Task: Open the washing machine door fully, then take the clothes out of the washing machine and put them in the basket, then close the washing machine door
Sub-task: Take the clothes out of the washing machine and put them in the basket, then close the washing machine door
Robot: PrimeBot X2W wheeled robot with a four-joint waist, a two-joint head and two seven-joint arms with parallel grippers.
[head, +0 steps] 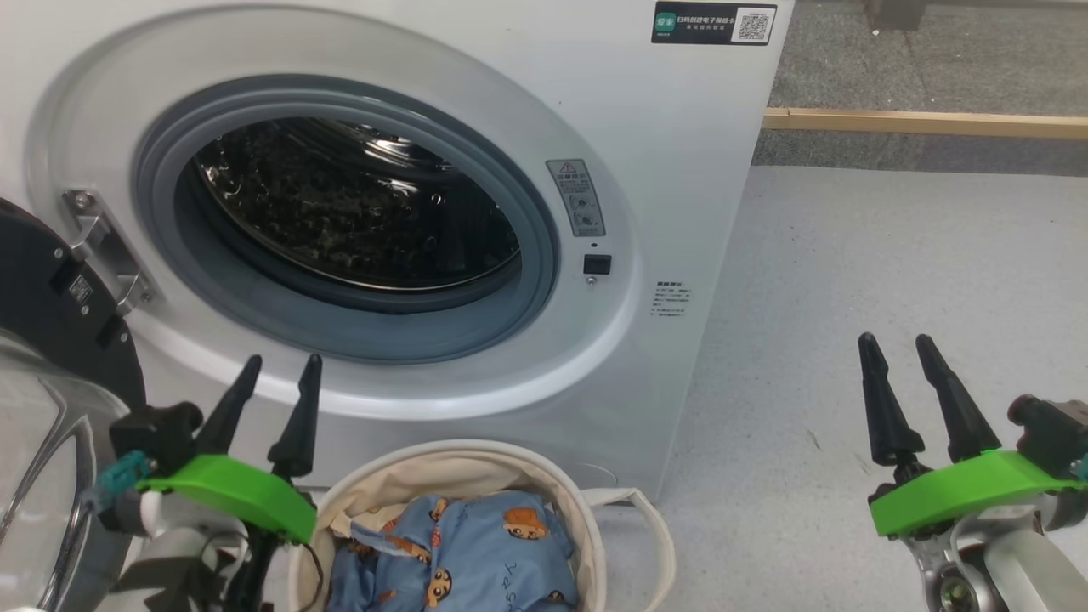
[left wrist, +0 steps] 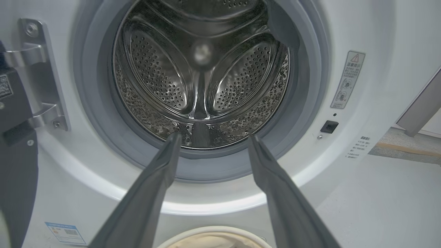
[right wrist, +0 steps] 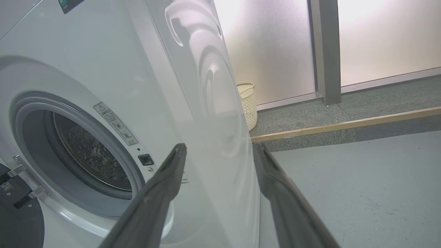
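The white washing machine [head: 680, 153] stands with its black door [head: 51, 323] swung wide open at the left, and its steel drum [left wrist: 203, 69] holds nothing. The light blue bear-print clothes [head: 459, 552] lie in the cream basket [head: 476, 463] on the floor in front of the machine. My left gripper [head: 280, 365] hovers open just left of the basket, below the drum mouth, with nothing between its fingers. Over bare floor to the right of the machine, my right gripper [head: 897, 348] is open and holds nothing.
Grey floor [head: 892, 272] stretches right of the machine, ending at a wooden strip [head: 926, 123]. A small cream plastic basket [right wrist: 247, 103] stands behind the machine by frosted glass panels. The door's glass porthole [head: 34, 476] bulges close to my left arm.
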